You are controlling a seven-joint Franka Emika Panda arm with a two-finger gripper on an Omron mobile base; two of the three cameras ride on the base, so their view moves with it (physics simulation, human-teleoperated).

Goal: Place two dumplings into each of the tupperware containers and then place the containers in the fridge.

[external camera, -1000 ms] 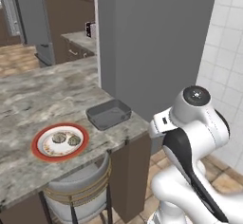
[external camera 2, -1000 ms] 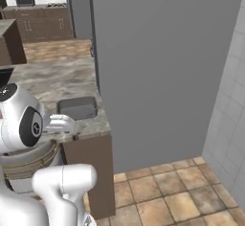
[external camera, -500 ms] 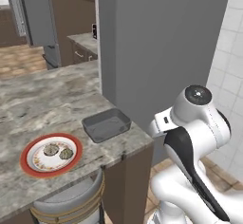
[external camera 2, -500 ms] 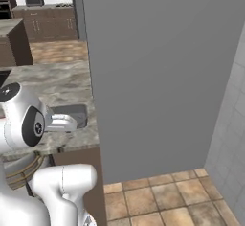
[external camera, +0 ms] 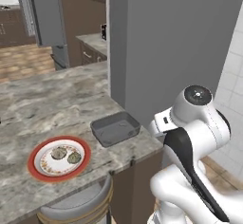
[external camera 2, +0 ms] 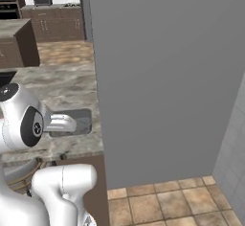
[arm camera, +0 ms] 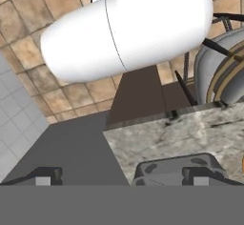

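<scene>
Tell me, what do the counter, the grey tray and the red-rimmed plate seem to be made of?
Counter: polished stone, probably marble or granite, going by its mottled grey-brown veining.
Tray: likely matte plastic; uniform dark grey, rounded corners, thin low walls.
Plate: perhaps glazed ceramic, with a white centre and smooth red rim, though the rendering leaves this open.

The tupperware container (external camera: 116,128) is placed near the corner of the marble counter (external camera: 42,109), and open space is seen above it. Just behind it a tall grey wall (external camera: 175,42) is standing, and the way on that side is blocked by its flat face. The red-rimmed plate (external camera: 59,157) is set close by, with bare counter left between. Under the edge a stool (external camera: 78,208) is found.
</scene>
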